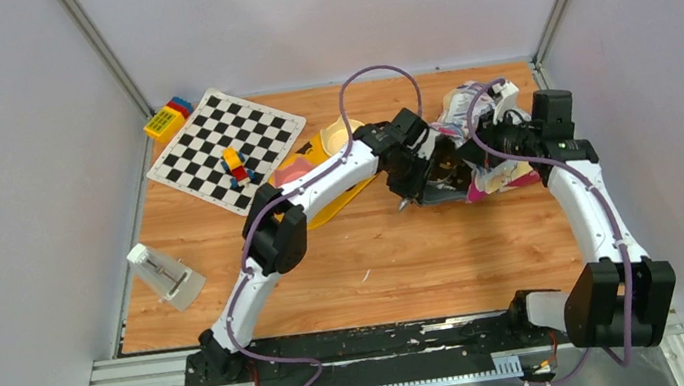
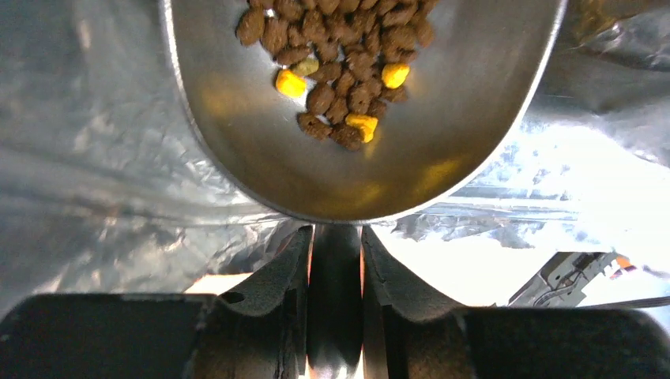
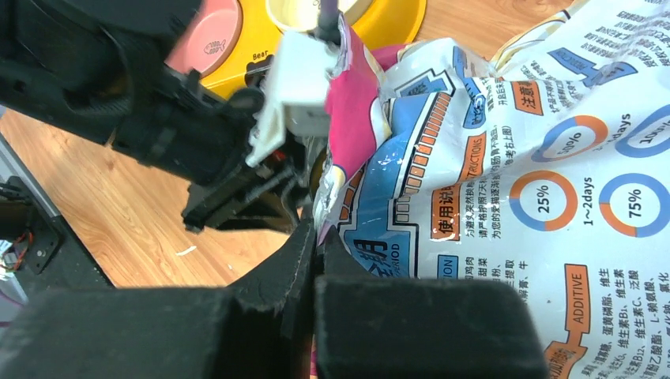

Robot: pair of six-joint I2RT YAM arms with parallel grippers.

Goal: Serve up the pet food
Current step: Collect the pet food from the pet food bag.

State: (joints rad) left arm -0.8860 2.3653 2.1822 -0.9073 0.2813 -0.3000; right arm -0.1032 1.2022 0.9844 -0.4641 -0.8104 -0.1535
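In the left wrist view my left gripper (image 2: pixel 336 237) is shut on the dark handle of a grey scoop (image 2: pixel 450 126). The pet food (image 2: pixel 336 47), brown kibble with a few yellow pieces, lies in the scoop's bowl. Crinkled silver foil of the bag's inside (image 2: pixel 95 158) surrounds the scoop. My right gripper (image 3: pixel 320 229) is shut on the torn edge of the blue-and-pink bag (image 3: pixel 506 197), holding its mouth up. From above, the left gripper (image 1: pixel 414 178) reaches into the bag (image 1: pixel 487 178) from the left, while the right gripper (image 1: pixel 498 143) sits at the bag's top.
The yellow double-bowl feeder (image 1: pixel 336 143) lies just left of the bag, partly under the left arm. A chessboard mat (image 1: pixel 226 149) with small toys, a yellow block (image 1: pixel 165 123) and a white wedge-shaped object (image 1: pixel 166 275) are on the left side.
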